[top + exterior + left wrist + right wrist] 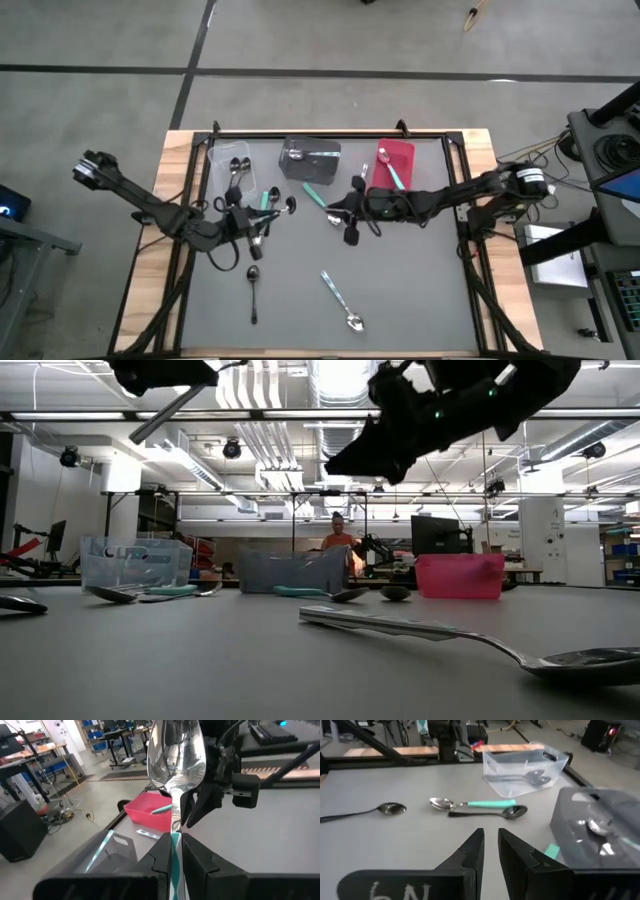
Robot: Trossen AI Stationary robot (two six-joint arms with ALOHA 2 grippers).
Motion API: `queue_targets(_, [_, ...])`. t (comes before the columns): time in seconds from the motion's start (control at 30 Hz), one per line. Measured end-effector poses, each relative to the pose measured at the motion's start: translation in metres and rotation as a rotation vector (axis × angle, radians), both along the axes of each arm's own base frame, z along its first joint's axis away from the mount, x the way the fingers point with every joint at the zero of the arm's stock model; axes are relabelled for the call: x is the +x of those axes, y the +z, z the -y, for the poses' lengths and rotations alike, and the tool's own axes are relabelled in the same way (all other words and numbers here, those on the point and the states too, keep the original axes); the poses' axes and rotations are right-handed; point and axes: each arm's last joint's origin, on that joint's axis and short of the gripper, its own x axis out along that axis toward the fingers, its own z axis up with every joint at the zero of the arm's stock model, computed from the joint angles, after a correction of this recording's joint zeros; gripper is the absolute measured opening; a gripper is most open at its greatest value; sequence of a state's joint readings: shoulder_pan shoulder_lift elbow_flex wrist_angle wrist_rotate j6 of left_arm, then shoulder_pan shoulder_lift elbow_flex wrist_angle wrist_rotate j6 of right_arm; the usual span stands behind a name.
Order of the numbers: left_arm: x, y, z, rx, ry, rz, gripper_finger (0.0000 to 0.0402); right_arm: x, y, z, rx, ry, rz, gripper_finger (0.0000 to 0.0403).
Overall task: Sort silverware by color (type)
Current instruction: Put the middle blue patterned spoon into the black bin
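My left gripper [254, 236] hovers over the table's left-middle, shut on a teal-handled spoon [175, 765] whose silver bowl sticks out beyond the fingers. My right gripper [490, 841] hangs above the table's middle [337, 212], narrowly open and holding nothing. Under and ahead of it a teal-handled spoon [472, 803] and a black spoon [492, 812] lie flat side by side. Another black spoon [253, 292] and a silver spoon [342, 302] lie flat nearer the near edge. The clear bin [230, 163] holds black spoons, the grey bin [309, 158] a teal-handled one, the red bin [394, 165] a teal-handled one. My left gripper pinches the spoon's teal handle [175, 851] between its two fingers, just below where the handle meets the silver neck. The spoon runs along the fingers, bowl leading. It is lifted clear of the table and points toward the red bin and the right arm.
The three bins stand in a row along the far edge. More spoons lie around the middle: a teal-handled one [313, 194] and a silver one [351, 237] near my right gripper. The two grippers are close to each other. A person [337, 536] stands far behind the table.
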State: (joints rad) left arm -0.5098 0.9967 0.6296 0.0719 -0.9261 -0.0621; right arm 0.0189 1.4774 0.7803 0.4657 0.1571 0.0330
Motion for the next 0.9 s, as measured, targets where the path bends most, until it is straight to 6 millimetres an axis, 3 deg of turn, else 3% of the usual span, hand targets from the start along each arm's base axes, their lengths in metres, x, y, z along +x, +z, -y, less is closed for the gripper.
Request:
queue_targets(0.33, [0.013,-0.003,0.007,0.027,0.002,-0.032,0.0013,0.012,-0.014,0.0,0.02,-0.007,-0.026,0.0047])
queue_targets(0.77, [0.026,-0.031,0.009,0.231,0.239,-0.172,0.0013,0.019,0.013,-0.004,0.093,-0.02,0.039,0.0047])
queue_targets(0.9, [0.032,-0.043,0.011,0.3,0.332,-0.192,0.0012,0.024,0.025,-0.005,0.194,-0.044,0.1,0.0047])
